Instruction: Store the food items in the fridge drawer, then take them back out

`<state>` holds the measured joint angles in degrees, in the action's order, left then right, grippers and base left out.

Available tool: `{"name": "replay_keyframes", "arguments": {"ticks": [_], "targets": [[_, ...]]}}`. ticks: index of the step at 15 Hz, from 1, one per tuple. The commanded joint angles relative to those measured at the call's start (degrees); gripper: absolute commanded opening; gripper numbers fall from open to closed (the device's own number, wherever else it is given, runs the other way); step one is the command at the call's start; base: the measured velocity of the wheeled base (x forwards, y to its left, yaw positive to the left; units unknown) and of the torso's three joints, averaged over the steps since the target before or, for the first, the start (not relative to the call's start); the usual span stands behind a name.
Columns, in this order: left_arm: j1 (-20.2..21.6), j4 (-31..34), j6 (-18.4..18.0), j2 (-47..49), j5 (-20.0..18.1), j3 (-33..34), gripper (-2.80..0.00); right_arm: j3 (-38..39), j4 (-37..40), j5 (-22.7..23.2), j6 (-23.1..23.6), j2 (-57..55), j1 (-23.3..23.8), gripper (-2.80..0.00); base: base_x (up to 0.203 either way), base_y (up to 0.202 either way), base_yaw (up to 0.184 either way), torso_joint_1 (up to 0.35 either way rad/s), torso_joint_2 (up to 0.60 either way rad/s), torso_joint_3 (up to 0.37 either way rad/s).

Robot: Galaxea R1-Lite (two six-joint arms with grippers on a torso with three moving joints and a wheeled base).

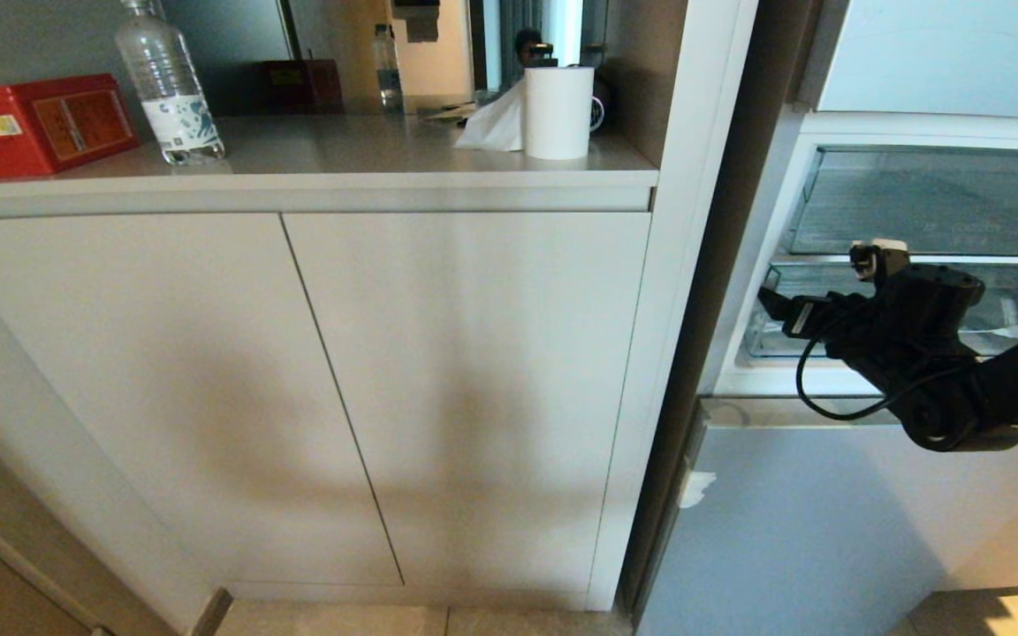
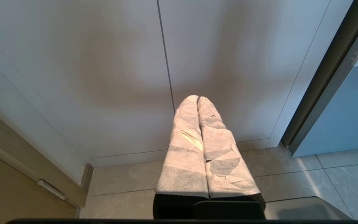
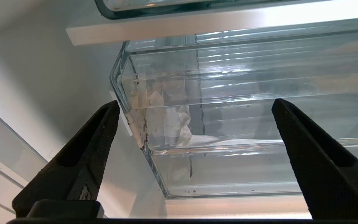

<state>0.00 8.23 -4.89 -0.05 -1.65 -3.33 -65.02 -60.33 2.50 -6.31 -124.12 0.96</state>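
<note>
The fridge (image 1: 827,521) stands at the right of the head view with its middle compartment open. Low in that opening sits the clear fridge drawer (image 1: 1017,305), pushed in. My right gripper (image 1: 818,283) is at the drawer's left end. In the right wrist view it (image 3: 195,103) is open wide, its black fingers (image 3: 98,140) on either side of the drawer's front (image 3: 228,146), touching nothing. No food items show in any view. My left gripper (image 2: 197,98) hangs low, shut and empty, its tape-wrapped fingers towards the white cabinet (image 2: 104,77).
A second clear bin (image 1: 933,203) sits above the drawer. Crumpled white material (image 3: 154,121) fills the drawer's left corner. On the cabinet's (image 1: 465,389) top stand a water bottle (image 1: 169,84), a red box (image 1: 36,124) and a paper roll (image 1: 558,110). Grey tile floor (image 2: 291,174) lies below.
</note>
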Motion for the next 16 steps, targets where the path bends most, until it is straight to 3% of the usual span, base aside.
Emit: {"name": "replay_keyframes", "arguments": {"ticks": [1, 5, 6, 16], "targets": [[0.0, 0.0, 0.0, 0.0, 0.0, 0.1, -2.8, 0.3, -0.2, 0.0, 0.0, 0.0, -0.2, 0.0, 0.0, 0.0, 0.0, 0.0, 0.0, 0.0], [0.0, 0.0, 0.0, 0.0, 0.0, 0.0, -2.8, 0.0, -0.1, 0.0, 0.1, 0.4, -2.1, 0.0, 0.0, 0.0, 0.0, 0.0, 0.0, 0.0], [0.0, 0.0, 0.0, 0.0, 0.0, 0.1, -2.8, -0.2, 0.0, 0.0, 0.2, 0.3, -2.4, -2.8, 0.0, 0.0, 0.0, 0.0, 0.0, 0.0], [0.0, 0.0, 0.0, 0.0, 0.0, 0.0, -2.8, -2.6, 2.4, -1.3, 0.1, 0.2, -3.7, -2.8, 0.0, 0.0, 0.0, 0.0, 0.0, 0.0]]}}
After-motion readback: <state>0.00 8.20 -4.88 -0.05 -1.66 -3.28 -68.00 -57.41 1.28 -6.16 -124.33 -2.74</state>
